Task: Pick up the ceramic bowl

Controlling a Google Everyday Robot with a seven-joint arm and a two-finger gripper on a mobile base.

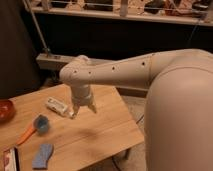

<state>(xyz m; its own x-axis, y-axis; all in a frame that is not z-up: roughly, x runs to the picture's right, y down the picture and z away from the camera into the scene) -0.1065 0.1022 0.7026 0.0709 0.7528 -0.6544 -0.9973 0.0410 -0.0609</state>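
- Arm (120, 72): a thick, smooth, off-white tubular shell is shown; a row of small dark dots is seen along its side.
- Shoulder casing (182, 115): a broad, rounded shell of the same off-white is shown, right of the wooden table (107, 137).
- Gripper (83, 110): two short, pale, tapered fingers are seen spread apart, above the wooden table's middle.
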